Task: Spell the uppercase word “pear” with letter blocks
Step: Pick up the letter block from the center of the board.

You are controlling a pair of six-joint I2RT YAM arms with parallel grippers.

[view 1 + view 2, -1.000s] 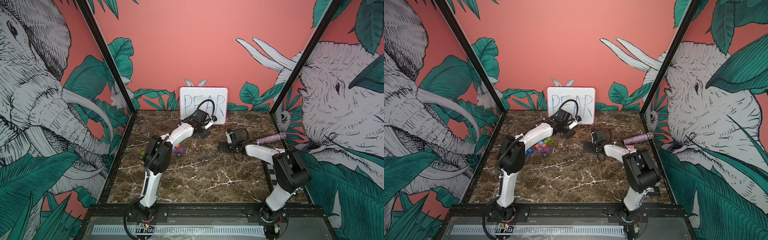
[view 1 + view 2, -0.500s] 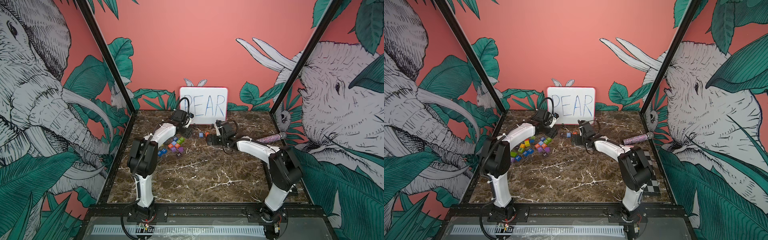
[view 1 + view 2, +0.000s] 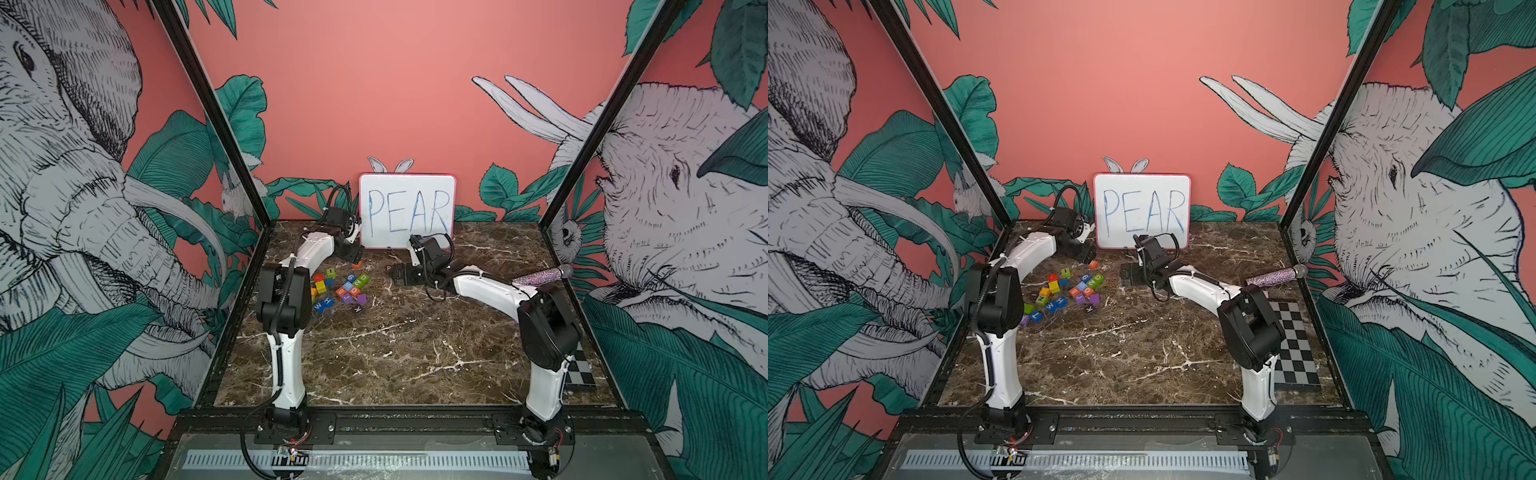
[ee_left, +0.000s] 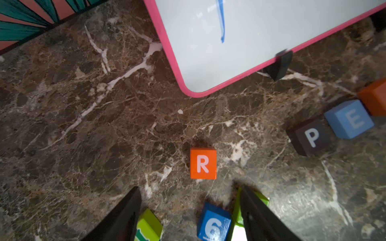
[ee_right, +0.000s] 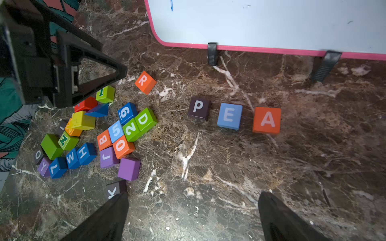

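At centre left of the frame in both top views, your left end effector (image 3: 354,252) is hanging over the counter (image 3: 395,353), jaws standing apart and gripping nothing. The left wrist view is showing both dark fingers (image 4: 125,215) clear of the orange-red R block (image 4: 203,163), which is lying flat just ahead of them, letter up. Below it in the top-view frame, a pile of other coloured cubes (image 3: 340,286) is sitting jumbled beside the left arm. The R block is resting alone between that pile and the whiteboard (image 3: 407,211), which is standing at back centre and reading PEAR in blue.

Moving right, the right wrist view is showing the dark brown P block (image 5: 198,108), the blue E block (image 5: 229,116) and the orange-red A block (image 5: 266,120). They are lying in a row in that order before the whiteboard's pink edge, just beside one another, letters up. The R block is sitting apart from the P block and turned askew to the row. At centre frame, your right end effector (image 3: 399,274) is poised near that row, jaws spread wide and empty. At right, a glittery microphone (image 3: 540,276) is lying on the counter.
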